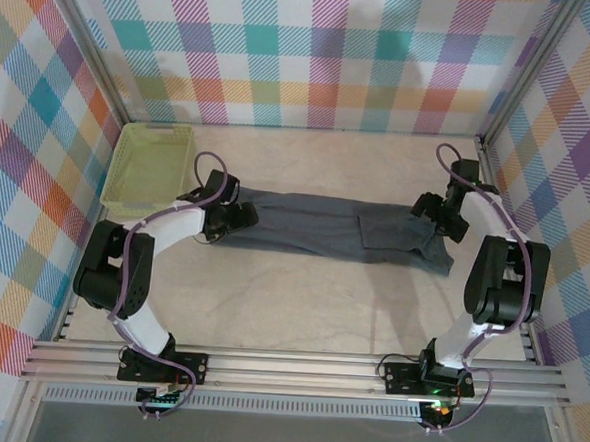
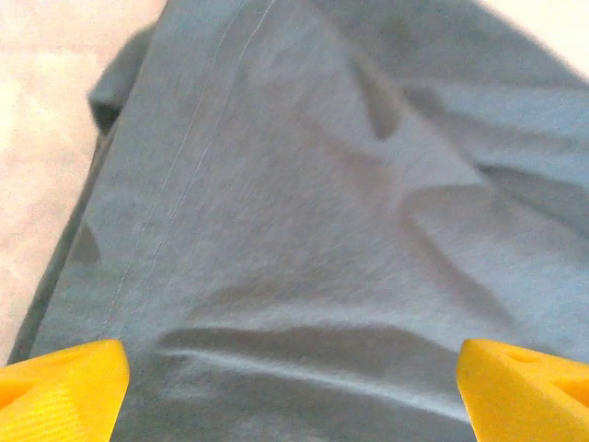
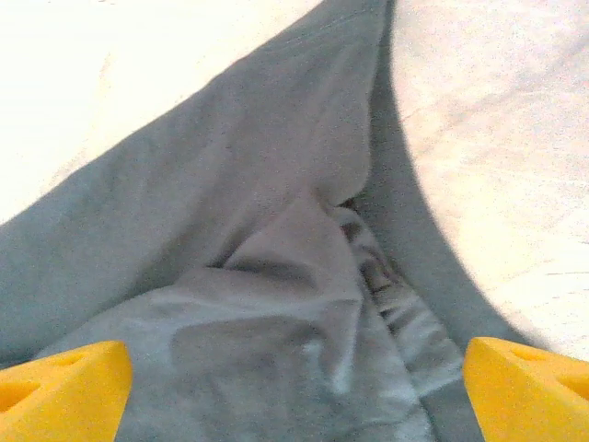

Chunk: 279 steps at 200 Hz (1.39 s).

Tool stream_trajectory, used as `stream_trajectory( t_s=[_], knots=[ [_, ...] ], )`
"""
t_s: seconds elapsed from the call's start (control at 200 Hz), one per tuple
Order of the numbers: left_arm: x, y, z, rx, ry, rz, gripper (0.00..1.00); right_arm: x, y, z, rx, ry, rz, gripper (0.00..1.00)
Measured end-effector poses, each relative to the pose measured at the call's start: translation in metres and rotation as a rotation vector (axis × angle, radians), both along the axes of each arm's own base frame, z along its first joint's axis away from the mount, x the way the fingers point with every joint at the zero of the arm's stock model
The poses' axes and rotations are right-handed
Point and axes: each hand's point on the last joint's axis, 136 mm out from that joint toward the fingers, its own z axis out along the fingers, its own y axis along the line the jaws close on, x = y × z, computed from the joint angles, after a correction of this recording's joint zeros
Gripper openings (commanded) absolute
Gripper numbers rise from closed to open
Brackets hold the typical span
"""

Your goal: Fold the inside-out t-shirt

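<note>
Surface: pale beige table top, enclosed by multicoloured plaid wall panels.
Workpiece: dark slate-grey soft cloth t-shirt, lying as a long narrow band across mid-table; the right end is bunched.
Step in hand: probably regripping both ends for the next fold.
Method: take each end at its outer edge, catch all layers, and lift evenly so the band does not twist.
Left gripper: yellow fingers spread wide above the left end, holding nothing.
Right gripper: yellow fingers spread wide above the wrinkled right end, holding nothing.
Arm pose: elbows outboard, wrists turned inward over the cloth.
Nearby: lime-green plastic mesh basket, far left, apart from the cloth.
</note>
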Motion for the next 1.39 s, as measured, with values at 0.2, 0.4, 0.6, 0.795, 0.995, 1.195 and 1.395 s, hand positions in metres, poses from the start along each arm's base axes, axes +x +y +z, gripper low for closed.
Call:
stream_trajectory(
  t_s=[0.2, 0.4, 0.6, 0.795, 0.995, 1.195, 1.395],
  knots=[
    [0.012, -0.002, 0.015, -0.007, -0.031, 0.0, 0.92, -0.01, -0.006, -0.035, -0.024, 0.136, 0.009, 0.95],
    [0.023, 0.013, -0.007, 0.014, 0.021, 0.034, 0.91, -0.009, -0.008, -0.064, -0.022, 0.259, 0.02, 0.86],
    [0.018, 0.023, -0.022, 0.032, 0.073, 0.053, 0.91, 0.006, -0.004, -0.065, -0.006, 0.263, 0.034, 0.72],
    [0.017, 0.026, -0.024, 0.046, 0.077, 0.06, 0.91, 0.015, 0.009, -0.066, 0.006, 0.27, 0.08, 0.39],
    [0.008, 0.028, -0.033, 0.055, 0.106, 0.06, 0.91, 0.018, 0.015, -0.06, -0.011, 0.237, 0.1, 0.07],
    [0.001, 0.025, -0.039, 0.092, 0.107, 0.047, 0.89, 0.002, -0.007, -0.044, -0.137, 0.257, 0.07, 0.0],
    [-0.014, 0.005, -0.038, 0.119, 0.081, -0.006, 0.89, -0.002, -0.032, 0.002, -0.289, 0.221, 0.037, 0.0]
  ],
)
